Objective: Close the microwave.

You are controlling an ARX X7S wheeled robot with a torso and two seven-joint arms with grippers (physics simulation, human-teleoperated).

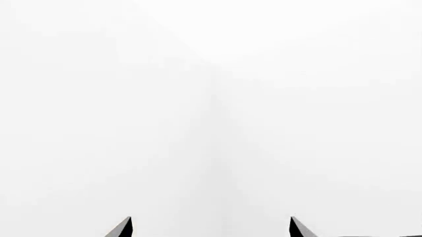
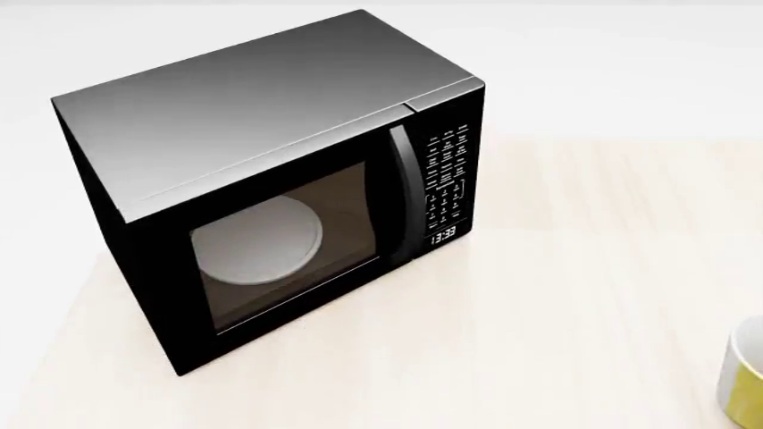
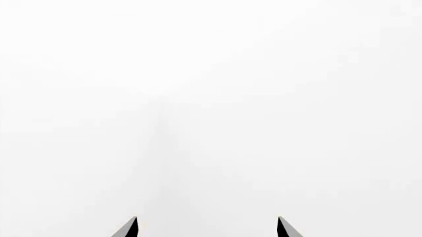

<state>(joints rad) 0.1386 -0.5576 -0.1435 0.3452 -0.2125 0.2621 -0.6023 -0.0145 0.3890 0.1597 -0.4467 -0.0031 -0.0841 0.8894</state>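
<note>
One microwave (image 2: pixel 274 192) sits on the counter (image 2: pixel 560 295).
Its door looks shut already; both sets of jaws are apart, holding nothing.

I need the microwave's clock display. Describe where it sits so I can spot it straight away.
On the pale wooden table stands the black microwave. Right of its glass door runs the keypad panel; the clock display sits at the panel's foot, the only large digits beneath the small white lettering.
</note>
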